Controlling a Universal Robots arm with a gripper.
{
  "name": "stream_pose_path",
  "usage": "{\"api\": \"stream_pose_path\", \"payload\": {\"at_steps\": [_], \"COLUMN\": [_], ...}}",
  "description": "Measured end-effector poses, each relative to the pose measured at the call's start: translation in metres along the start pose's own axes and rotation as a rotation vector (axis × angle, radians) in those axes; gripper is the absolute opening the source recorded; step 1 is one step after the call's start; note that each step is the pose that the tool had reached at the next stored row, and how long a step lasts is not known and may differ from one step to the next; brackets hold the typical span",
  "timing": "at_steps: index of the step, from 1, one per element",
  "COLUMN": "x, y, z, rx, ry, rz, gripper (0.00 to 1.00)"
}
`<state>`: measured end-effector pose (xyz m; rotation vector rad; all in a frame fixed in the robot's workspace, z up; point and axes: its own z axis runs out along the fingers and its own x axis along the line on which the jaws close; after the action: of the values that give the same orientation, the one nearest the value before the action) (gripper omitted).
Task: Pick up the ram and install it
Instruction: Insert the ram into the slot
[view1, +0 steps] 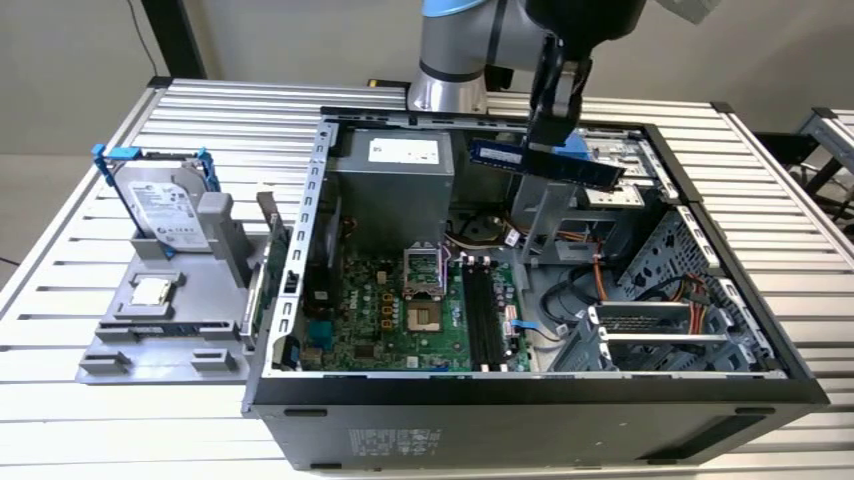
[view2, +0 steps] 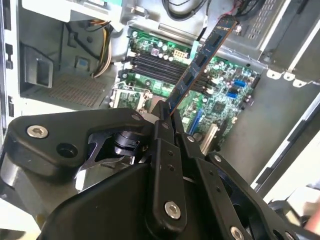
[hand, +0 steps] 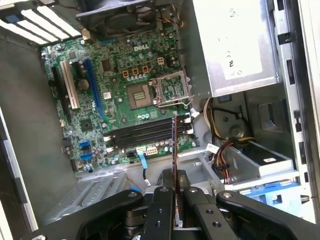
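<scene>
The ram is a long dark-blue stick that hangs level above the back of the open computer case. My gripper is shut on it near its middle, well above the green motherboard. In the second wrist view the ram slants away from the fingers. In the first wrist view the ram shows edge-on, running out from my gripper. Its far end lies over the long black slots, which also appear in the second wrist view and the exterior view.
A grey power supply fills the case's back corner on the exterior view's left. Metal drive bays and coloured cables sit on the right. A silver hard drive in a blue frame stands on a grey fixture outside the case.
</scene>
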<state>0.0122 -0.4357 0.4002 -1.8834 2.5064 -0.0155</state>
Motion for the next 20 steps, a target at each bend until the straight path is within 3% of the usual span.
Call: {"api": "stream_pose_path", "payload": {"at_steps": [20], "x": [0.0000], "y": [0.0000], "z": [0.0002], "rx": [-0.0003], "ry": [0.0037], "rz": [0.318], "gripper": [0.00]}}
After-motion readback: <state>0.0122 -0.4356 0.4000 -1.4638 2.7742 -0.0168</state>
